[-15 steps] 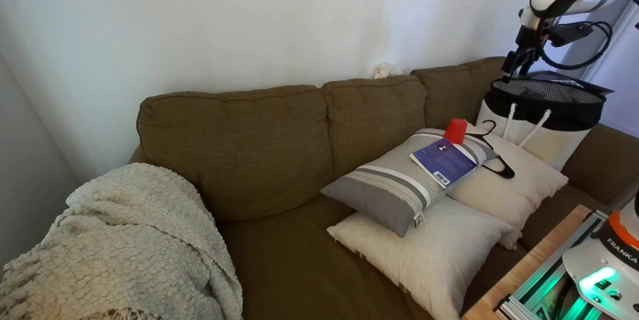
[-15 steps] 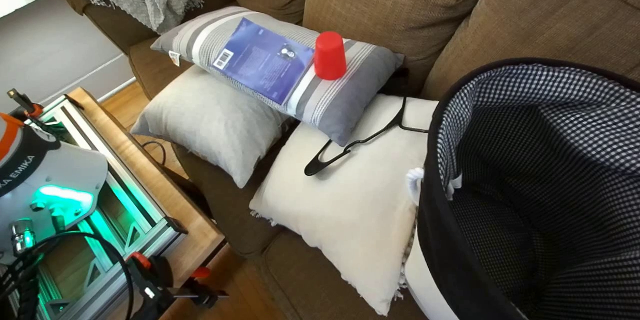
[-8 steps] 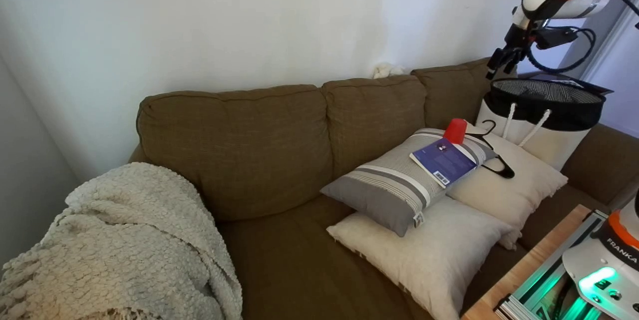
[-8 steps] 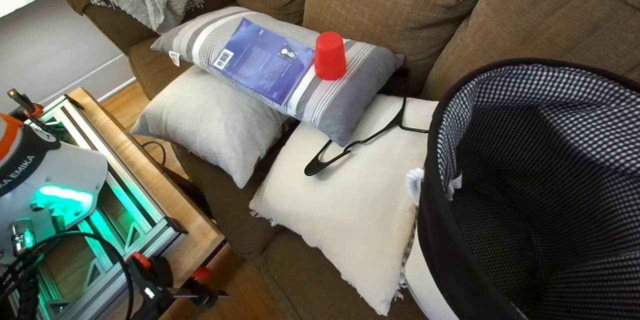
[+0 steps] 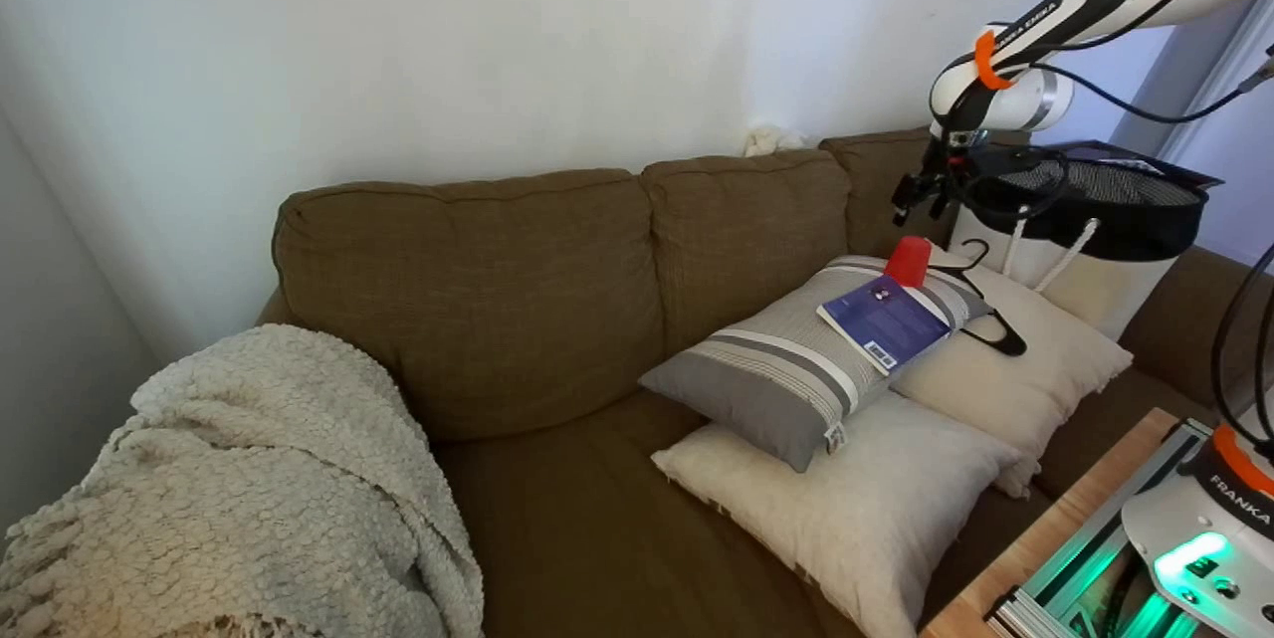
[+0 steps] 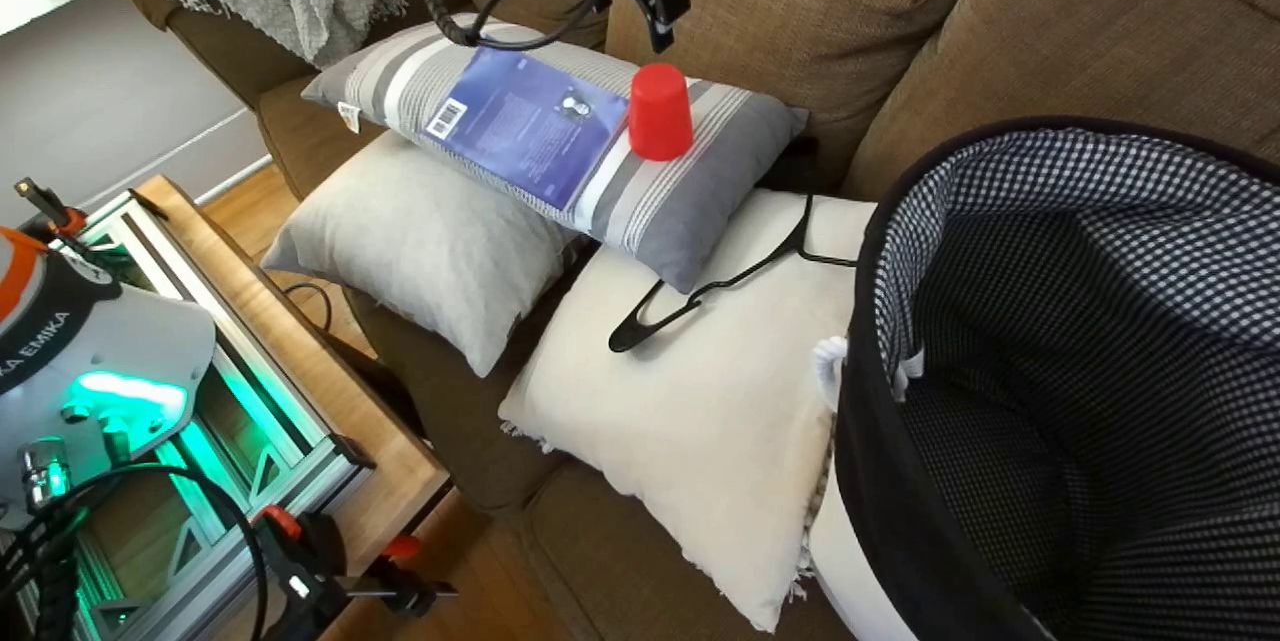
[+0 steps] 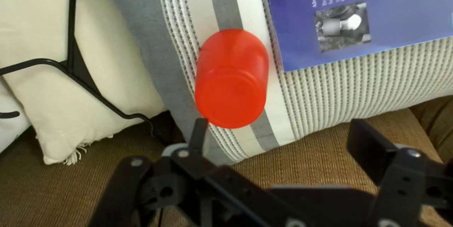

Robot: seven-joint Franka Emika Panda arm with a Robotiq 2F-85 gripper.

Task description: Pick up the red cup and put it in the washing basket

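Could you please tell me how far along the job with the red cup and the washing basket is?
Done: the gripper hangs open near the red cup. In hand, it seems: lining up the grasp, as the fingers are not yet around the cup. Remaining: gripping and lifting the cup, which stands upside down on the striped pillow, then carrying it to the washing basket and releasing it inside.

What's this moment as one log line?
fingers: open, nothing held | red cup: upside down on striped pillow | washing basket: cup not inside
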